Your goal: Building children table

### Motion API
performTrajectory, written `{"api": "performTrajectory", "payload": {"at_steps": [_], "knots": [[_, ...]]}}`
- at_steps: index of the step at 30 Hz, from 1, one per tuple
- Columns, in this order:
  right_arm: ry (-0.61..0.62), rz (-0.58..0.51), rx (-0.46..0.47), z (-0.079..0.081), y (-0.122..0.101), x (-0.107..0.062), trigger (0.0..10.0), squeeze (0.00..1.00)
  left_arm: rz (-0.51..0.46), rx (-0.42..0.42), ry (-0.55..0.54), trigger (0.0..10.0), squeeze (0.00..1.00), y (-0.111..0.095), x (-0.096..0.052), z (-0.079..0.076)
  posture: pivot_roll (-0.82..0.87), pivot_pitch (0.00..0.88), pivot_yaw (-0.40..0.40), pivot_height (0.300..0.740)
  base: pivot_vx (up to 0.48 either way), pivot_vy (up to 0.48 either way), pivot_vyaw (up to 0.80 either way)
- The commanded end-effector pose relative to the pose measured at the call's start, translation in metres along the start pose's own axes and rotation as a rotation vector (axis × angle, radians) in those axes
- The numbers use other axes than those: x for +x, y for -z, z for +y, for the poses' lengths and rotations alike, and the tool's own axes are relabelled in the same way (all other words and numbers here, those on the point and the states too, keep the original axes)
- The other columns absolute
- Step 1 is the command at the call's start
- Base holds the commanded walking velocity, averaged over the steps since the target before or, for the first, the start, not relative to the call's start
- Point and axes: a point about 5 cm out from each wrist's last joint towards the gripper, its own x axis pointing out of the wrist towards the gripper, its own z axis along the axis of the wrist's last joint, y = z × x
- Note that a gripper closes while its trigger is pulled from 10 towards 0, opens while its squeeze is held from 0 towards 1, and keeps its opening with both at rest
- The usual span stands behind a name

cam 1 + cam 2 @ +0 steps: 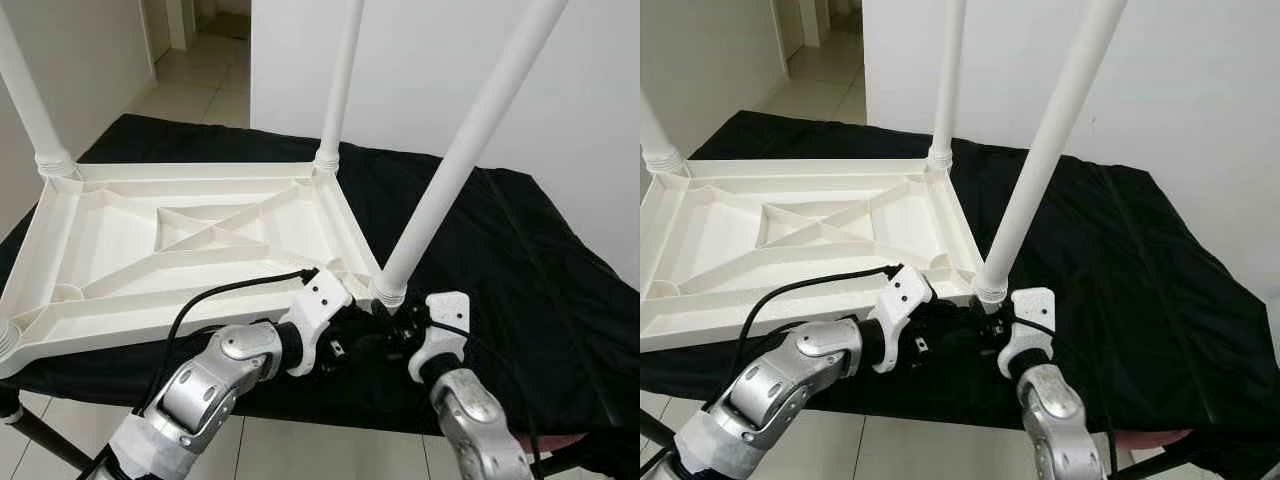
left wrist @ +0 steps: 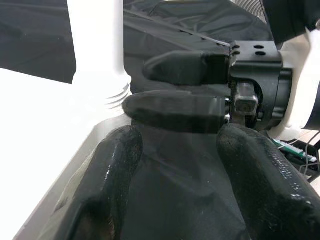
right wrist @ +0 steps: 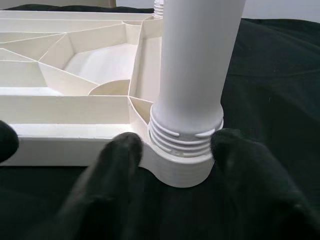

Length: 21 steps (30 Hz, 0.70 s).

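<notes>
Tabletop (image 1: 150,250) lies upside down on black cloth (image 1: 520,260), ribbed underside up, just ahead of both grippers. Four legs stand in corner sockets; near leg (image 1: 460,150) rises directly above right gripper (image 1: 398,322), its threaded collar (image 3: 186,135) seated in the corner socket w/ threads visible above the rim — judged not fully screwed home. Fourth corner, far to left gripper's outer side, appears to hold a leg too.

Right gripper: fingers (image 3: 235,165) spread part-way, one either side of the collar base, close to it but not seen gripping; holds nothing. Left gripper (image 2: 170,150): fingers apart, empty, held above the cloth beside the tabletop edge, pointing at right gripper's fingers just ahead.

Risks, as judged:
- Grippers are nearly touching at the same corner; any closing or twisting could knock fingers together.
- Closing on the threads rather than the smooth shaft could slip or cross-thread the leg.
- Near leg leans; a sideways push at its base could lever it out of the socket.
- Tabletop sits on loose cloth — may slide under twisting force w/ nothing bracing it.

Surface: black cloth draped over a low support, wrinkled, overhanging front. Room: white walls, pale tiled floor, doorway beyond tabletop's far side.
</notes>
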Motion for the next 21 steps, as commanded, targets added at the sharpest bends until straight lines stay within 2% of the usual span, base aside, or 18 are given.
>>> {"api": "performTrajectory", "payload": {"at_steps": [1, 8, 9, 10, 11, 14, 17, 21], "knots": [[-0.059, -0.012, 0.021, 0.001, -0.001, 0.001, 0.0, 0.00, -0.002, 0.015, 0.068, 10.0, 0.00, -0.005, -0.003, -0.002, -0.02, 0.000, -0.095, 0.740, 0.000, 0.000, 0.00], [-0.152, -0.007, 0.041, 0.005, 0.000, 0.010, 0.0, 0.00, 0.007, 0.041, 0.060, 10.0, 0.00, -0.006, -0.010, 0.004, -0.01, 0.000, -0.092, 0.740, 0.000, 0.000, 0.00], [-0.173, -0.007, 0.033, 0.005, -0.001, 0.012, 1.6, 0.00, 0.009, 0.041, 0.057, 10.0, 0.00, -0.006, -0.011, 0.005, -0.01, 0.000, -0.091, 0.740, 0.000, 0.000, 0.00], [-0.173, -0.007, 0.033, 0.005, -0.001, 0.012, 1.6, 0.00, 0.009, 0.041, 0.057, 10.0, 0.00, -0.006, -0.011, 0.005, -0.01, 0.000, -0.091, 0.740, 0.000, 0.000, 0.00], [-0.181, -0.011, 0.017, 0.004, -0.002, 0.016, 10.0, 0.00, 0.011, 0.043, 0.053, 10.0, 0.00, -0.006, -0.012, 0.006, -0.01, 0.000, -0.091, 0.740, 0.000, 0.000, 0.00], [-0.167, -0.026, 0.007, -0.003, -0.007, 0.028, 10.0, 0.00, 0.012, 0.047, 0.039, 10.0, 0.00, -0.007, -0.012, 0.008, 0.00, 0.000, -0.092, 0.740, 0.000, 0.000, 0.00], [-0.164, -0.033, 0.008, -0.006, -0.009, 0.033, 10.0, 0.00, 0.011, 0.047, 0.033, 10.0, 0.00, -0.007, -0.012, 0.009, 0.00, 0.000, -0.094, 0.740, 0.000, 0.000, 0.00], [-0.153, -0.053, 0.005, -0.017, -0.015, 0.045, 10.0, 0.00, 0.024, 0.040, -0.063, 10.0, 0.00, -0.005, -0.009, 0.019, 0.00, 0.000, -0.096, 0.740, 0.000, 0.000, 0.00]]}}
